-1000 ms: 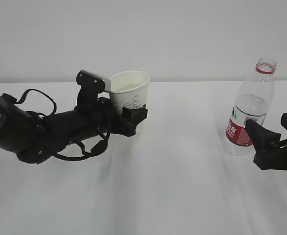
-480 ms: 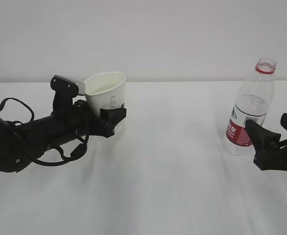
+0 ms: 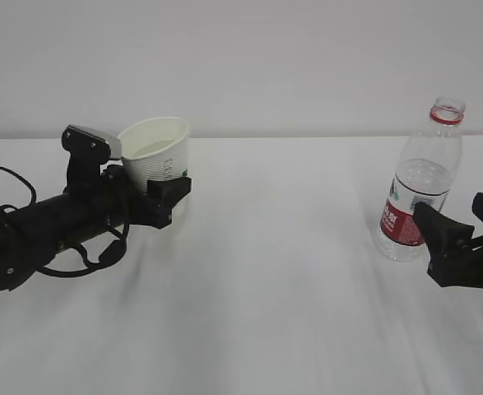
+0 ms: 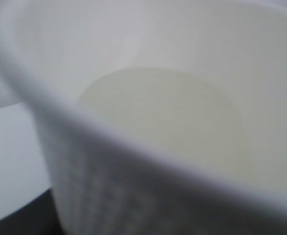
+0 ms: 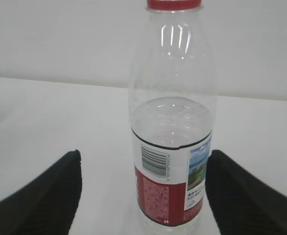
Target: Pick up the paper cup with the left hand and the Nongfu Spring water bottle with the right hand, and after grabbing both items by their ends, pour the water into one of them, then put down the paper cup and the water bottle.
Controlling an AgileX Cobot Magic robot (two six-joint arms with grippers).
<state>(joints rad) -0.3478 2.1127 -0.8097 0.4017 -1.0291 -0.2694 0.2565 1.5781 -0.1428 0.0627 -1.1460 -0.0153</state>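
While stretched low and near-level over the white table [image 3: 249, 313] — black left hand [image 3: 146, 193] clamped on small white paper cup [image 3: 155, 156], tilted; black right hand [image 3: 463, 247] spread wide, clear ribbed water bottle [image 3: 422, 185] upright just ahead, untouched.

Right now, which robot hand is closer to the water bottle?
The right hand. It sits open just in front of the water bottle, its fingers apart from the bottle's sides. The left hand is far across the table, holding the paper cup.

A barcode and fine white print are seen on the red label of the water bottle [image 5: 171, 147], too small to be read. Grey print on the paper cup [image 3: 157, 156] is likewise illegible.
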